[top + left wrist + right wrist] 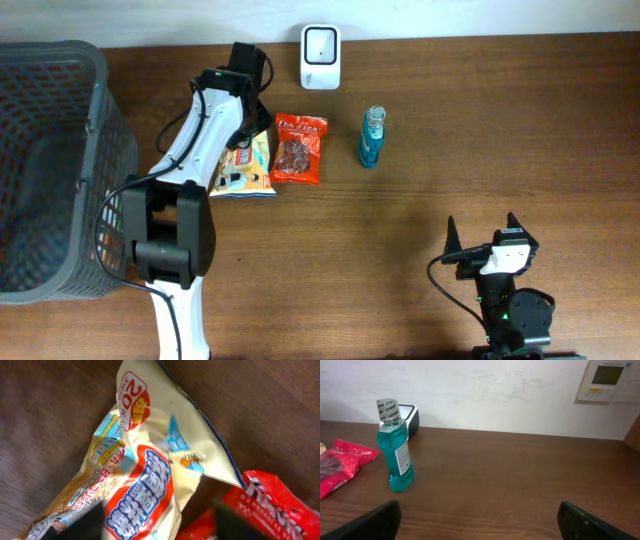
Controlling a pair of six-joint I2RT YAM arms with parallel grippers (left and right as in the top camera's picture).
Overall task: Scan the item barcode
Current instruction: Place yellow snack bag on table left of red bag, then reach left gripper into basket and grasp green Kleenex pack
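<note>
Left claw (pixel 159 508): released, dark fingers (pixel 82 521) parted and straddling the cream-yellow crinkled plastic snack bag (pixel 245 166), not pinching it. Pointed steeply down at the upper half of the bag, close over its red and blue print. Bag flat on the brown wooden table (pixel 450 110), in front of the white boxy barcode scanner (pixel 320 43) and off to its left, not under its window.

Behind the claw, white left arm (pixel 200 130): black wrist nearest the scanner, forearm slanting back and away from it to a black elbow block, then a white link running down to the near table edge, far from the scanner.

Beside the bag, on its scanner side: red glossy plastic snack packet (pixel 298 148), lying flat directly in front of the scanner, its left edge touching or just lapping the snack bag; cannot tell which.

Right of the packet and in front-right of the scanner: teal clear plastic mouthwash bottle (pixel 395 455) with a silver wrapped cap, standing upright, apart from the packet.

Far left of the scanner: grey plastic mesh basket (pixel 105 130), next to the left arm's elbow.

Right claw (pixel 479 510): released, fingers wide, nothing between them. Right arm folded low at the near edge, well apart from the scanner and to its right, claw level and aimed toward the far wall.
</note>
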